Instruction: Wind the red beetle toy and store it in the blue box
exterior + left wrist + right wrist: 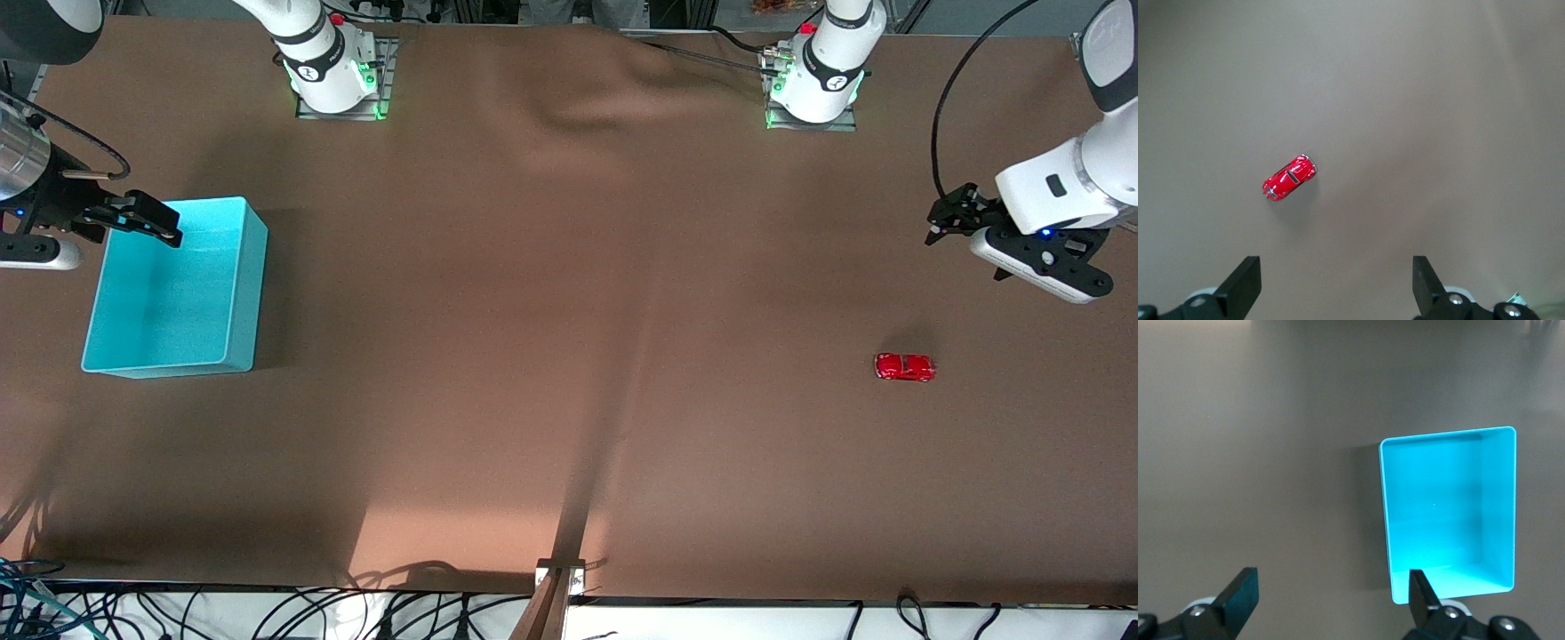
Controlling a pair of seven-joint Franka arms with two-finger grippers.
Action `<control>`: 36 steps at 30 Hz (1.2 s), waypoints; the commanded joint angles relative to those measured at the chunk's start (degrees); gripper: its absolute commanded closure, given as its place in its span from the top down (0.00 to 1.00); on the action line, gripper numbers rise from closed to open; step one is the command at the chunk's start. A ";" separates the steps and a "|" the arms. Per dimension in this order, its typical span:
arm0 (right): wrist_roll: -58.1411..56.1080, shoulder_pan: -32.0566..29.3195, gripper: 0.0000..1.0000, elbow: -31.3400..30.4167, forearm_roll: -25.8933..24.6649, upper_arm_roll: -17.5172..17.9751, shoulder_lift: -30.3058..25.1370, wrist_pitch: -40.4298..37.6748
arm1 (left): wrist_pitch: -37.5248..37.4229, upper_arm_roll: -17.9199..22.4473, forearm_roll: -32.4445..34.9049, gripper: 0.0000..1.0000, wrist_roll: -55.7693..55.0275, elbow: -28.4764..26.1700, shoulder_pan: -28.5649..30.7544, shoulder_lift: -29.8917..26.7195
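Beetle toy point(904, 366) alone on brown cloth point(569, 356); blue box point(244, 293) well apart.

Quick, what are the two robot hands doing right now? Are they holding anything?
Left hand: open, holding nothing, up over the table near the red beetle toy.
Right hand: open, holding nothing, over the edge of the blue box.

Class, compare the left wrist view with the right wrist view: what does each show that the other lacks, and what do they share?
Only the left wrist view shows the red toy car, lying on the brown table ahead of the open left gripper. Only the right wrist view shows the blue box, empty, with the open right gripper over the box's rim. Both share the bare brown tabletop and a pair of dark, spread fingertips.
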 commanded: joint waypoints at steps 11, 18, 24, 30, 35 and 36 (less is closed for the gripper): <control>0.12 -0.07 1.00 -0.02 0.08 0.04 -0.27 0.10 | 6.26 -0.46 1.42 1.00 28.60 1.80 3.62 12.33; 0.12 -0.07 1.00 0.06 0.08 0.04 -0.18 0.10 | 12.41 -0.55 2.65 1.00 37.84 -0.04 5.02 16.63; 0.12 -0.07 1.00 -0.02 0.08 0.04 -0.27 0.10 | 20.75 -0.55 4.50 1.00 43.37 -3.82 5.73 19.19; 0.12 -0.07 1.00 -0.02 0.08 0.04 -0.18 0.10 | 31.65 -0.55 4.59 1.00 49.27 -10.58 5.99 19.36; 0.12 -0.07 1.00 -0.02 0.08 0.04 -0.27 0.10 | 39.48 -0.55 4.85 1.00 52.69 -14.19 5.99 20.24; 0.12 -0.07 1.00 -0.02 0.08 0.04 -0.27 0.10 | 39.84 -0.55 4.85 1.00 53.74 -14.11 6.08 20.68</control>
